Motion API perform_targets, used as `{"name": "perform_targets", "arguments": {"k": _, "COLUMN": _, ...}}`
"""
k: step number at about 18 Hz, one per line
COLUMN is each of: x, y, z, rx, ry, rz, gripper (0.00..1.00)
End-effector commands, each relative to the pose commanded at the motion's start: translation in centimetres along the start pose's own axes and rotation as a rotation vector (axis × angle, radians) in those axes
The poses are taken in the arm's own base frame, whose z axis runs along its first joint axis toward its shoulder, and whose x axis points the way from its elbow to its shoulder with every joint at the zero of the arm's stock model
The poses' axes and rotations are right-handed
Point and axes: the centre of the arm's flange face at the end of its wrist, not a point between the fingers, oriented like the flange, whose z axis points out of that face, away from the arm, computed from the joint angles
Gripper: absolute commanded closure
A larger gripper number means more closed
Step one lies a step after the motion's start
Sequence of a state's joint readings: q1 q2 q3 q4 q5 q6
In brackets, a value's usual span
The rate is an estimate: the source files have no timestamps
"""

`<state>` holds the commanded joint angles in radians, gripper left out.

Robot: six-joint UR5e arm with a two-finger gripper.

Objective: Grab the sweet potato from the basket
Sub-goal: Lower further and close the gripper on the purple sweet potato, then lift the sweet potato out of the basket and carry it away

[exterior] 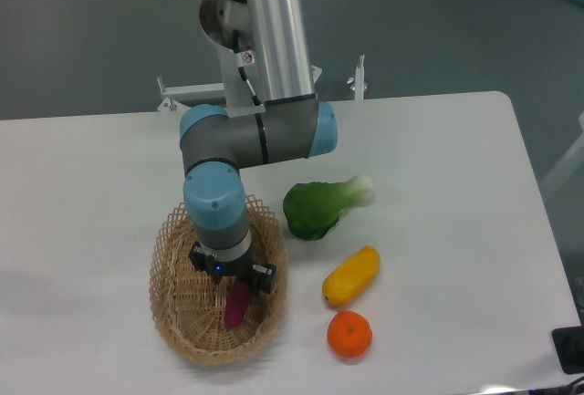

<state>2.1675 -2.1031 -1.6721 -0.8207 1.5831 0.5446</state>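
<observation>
Lying inside the basket (173,308), toward its right half, the sweet potato (237,305) shows only its lower magenta length, since the gripper (234,276) sits right over its upper end and hides the rest. The fingers are still parted around the tuber and just starting to close (the dark fingertips show on either side of it). My reading is that the grasp itself is the step in hand: the tool is low in the basket and at the target, but nothing shows the tuber raised off the woven base. The next move would call for a firm pinch across the slim body, then a straight lift clear of the lattice rim, because the tapered, smooth skin could slip if gripped too near the tip. The nearest thing in the way is the basket's right wall, which stands just beside the gripper, so any sideways drift on the way up could catch it and drag the light wicker along. Outside the basket on the white table (456,185), a green leafy vegetable (319,209) lies near the rim, with a yellow vegetable (351,275) and an orange fruit (349,335) farther right, all apart from the lift path.
</observation>
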Motion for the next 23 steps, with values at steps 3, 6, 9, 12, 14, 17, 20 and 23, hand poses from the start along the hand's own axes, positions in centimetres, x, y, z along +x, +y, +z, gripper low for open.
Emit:
{"name": "perform_targets", "arguments": {"k": 3, "x": 0.0, "y": 0.0, "z": -0.2, "rx": 0.003, "ry": -0.002, "rz": 0.005, "gripper": 0.74}}
{"name": "perform_targets", "arguments": {"k": 6, "x": 0.0, "y": 0.0, "z": -0.3, "rx": 0.007, "ry": -0.003, "rz": 0.006, "gripper": 0.78}}
{"name": "perform_targets", "arguments": {"k": 9, "x": -0.4, "y": -0.3, "z": -1.8, "rx": 0.030, "ry": -0.016, "rz": 0.023, "gripper": 0.79}}
{"name": "perform_targets", "arguments": {"k": 12, "x": -2.2, "y": -0.1, "z": -6.4, "rx": 0.092, "ry": -0.049, "rz": 0.040, "gripper": 0.79}}
{"name": "perform_targets", "arguments": {"k": 14, "x": -3.6, "y": 0.3, "z": -8.2, "rx": 0.114, "ry": -0.068, "rz": 0.026, "gripper": 0.79}}
{"name": "perform_targets", "arguments": {"k": 17, "x": -6.7, "y": 1.2, "z": -11.5, "rx": 0.145, "ry": -0.112, "rz": 0.060, "gripper": 0.79}}
{"name": "perform_targets", "arguments": {"k": 20, "x": -10.5, "y": 3.3, "z": -13.7, "rx": 0.153, "ry": -0.123, "rz": 0.020, "gripper": 0.79}}
{"name": "perform_targets", "arguments": {"k": 23, "x": -14.8, "y": 6.6, "z": -17.6, "rx": 0.159, "ry": -0.122, "rz": 0.068, "gripper": 0.79}}
